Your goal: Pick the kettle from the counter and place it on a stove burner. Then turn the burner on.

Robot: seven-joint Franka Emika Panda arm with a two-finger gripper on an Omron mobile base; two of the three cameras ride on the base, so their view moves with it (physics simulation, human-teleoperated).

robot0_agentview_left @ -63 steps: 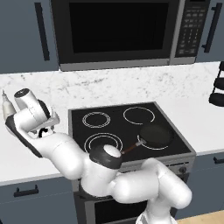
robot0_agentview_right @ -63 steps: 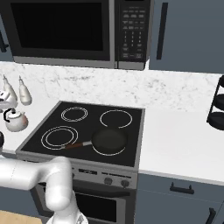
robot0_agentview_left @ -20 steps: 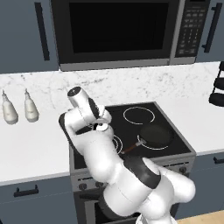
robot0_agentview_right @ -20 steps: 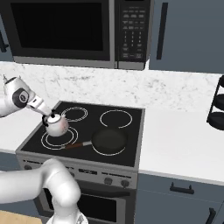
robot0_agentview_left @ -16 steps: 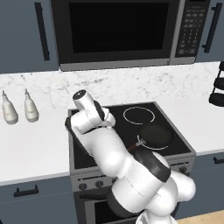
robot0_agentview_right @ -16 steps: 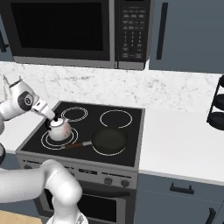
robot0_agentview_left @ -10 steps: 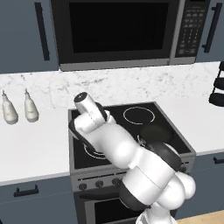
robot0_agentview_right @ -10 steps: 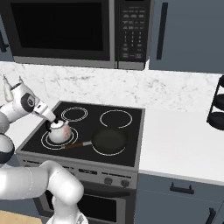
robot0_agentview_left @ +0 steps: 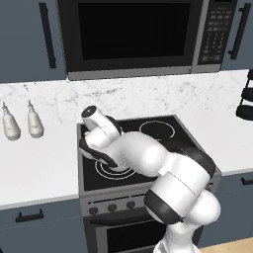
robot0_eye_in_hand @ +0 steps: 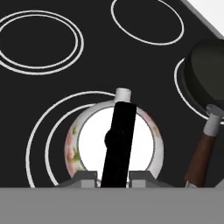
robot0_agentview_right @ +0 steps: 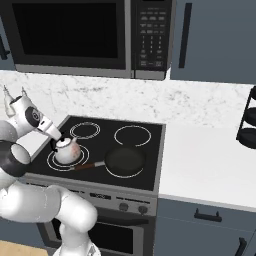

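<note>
The small silvery-white kettle [robot0_agentview_right: 67,150] with flower marks sits inside the large double-ring stove burner [robot0_agentview_right: 56,163] at the front left of the black cooktop. In the hand view the kettle [robot0_eye_in_hand: 89,144] lies right below me, its spout pointing away, and the burner rings [robot0_eye_in_hand: 38,144] circle around it. My gripper [robot0_eye_in_hand: 114,176] is shut on the black arched handle, one fingertip on each side. In the right base view the gripper [robot0_agentview_right: 55,136] stands just above the kettle. My arm hides the kettle in the left base view, where part of the burner [robot0_agentview_left: 112,172] shows.
A dark frying pan [robot0_agentview_right: 125,160] with a brown handle lies on the front right burner, close beside the kettle; its handle [robot0_eye_in_hand: 200,155] runs along the kettle's right. Two pale bottles [robot0_agentview_left: 20,121] stand on the white counter [robot0_agentview_left: 39,163]. Stove knobs [robot0_agentview_right: 125,201] line the front panel.
My arm has carried the kettle from the counter on the left over the cooktop and lowered it onto the front left burner. The pan and the bottles have stayed in place.
</note>
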